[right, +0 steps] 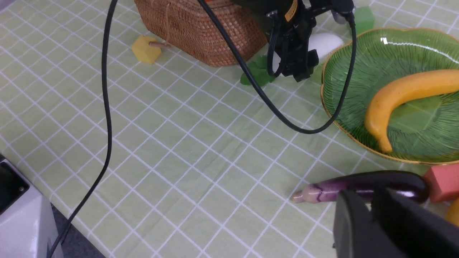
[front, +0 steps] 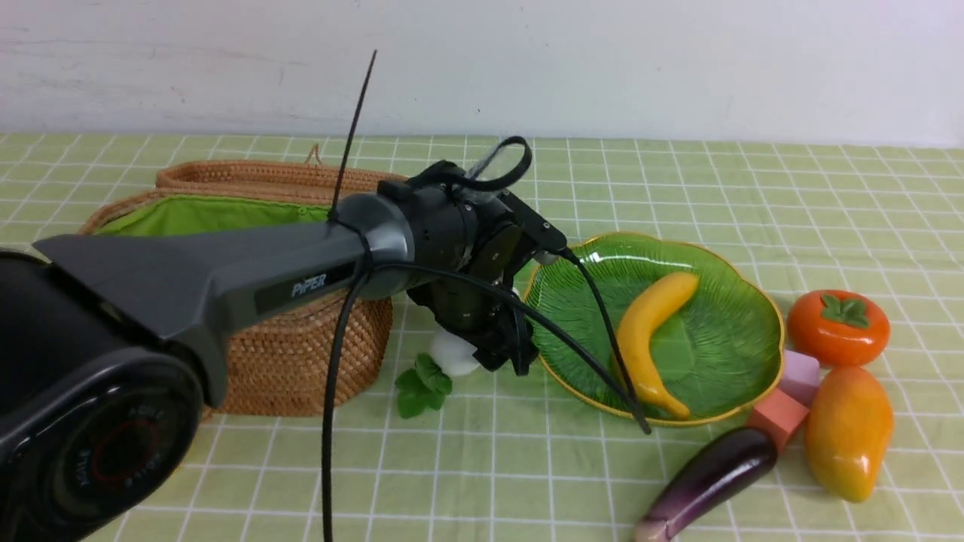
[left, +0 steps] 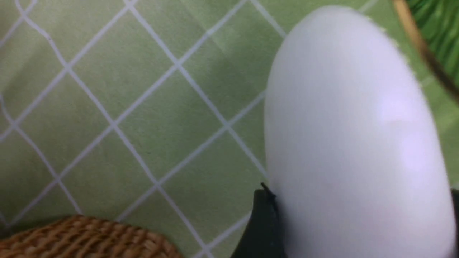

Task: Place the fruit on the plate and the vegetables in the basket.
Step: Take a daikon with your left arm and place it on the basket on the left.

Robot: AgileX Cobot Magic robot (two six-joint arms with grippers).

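Note:
My left gripper (front: 504, 354) is down on the cloth between the basket (front: 301, 354) and the plate (front: 587, 256). Its fingers are open on both sides of the white radish (left: 351, 136), which lies on the table with its leaves (front: 422, 384) toward me. A banana (front: 648, 331) lies in the green plate. The persimmon (front: 838, 327) and mango (front: 847, 433) sit to the right of the plate, and the eggplant (front: 708, 474) lies in front of it. My right gripper (right: 369, 200) hovers slightly open and empty just short of the eggplant (right: 358, 184).
A pink cube (front: 800, 373) and a coral cube (front: 779, 416) lie between plate, eggplant and mango. A yellow block (right: 145, 49) sits by the basket (right: 200, 28), and a green cube (right: 364, 19) behind the plate. The left arm's black cable (front: 602, 339) hangs over the plate.

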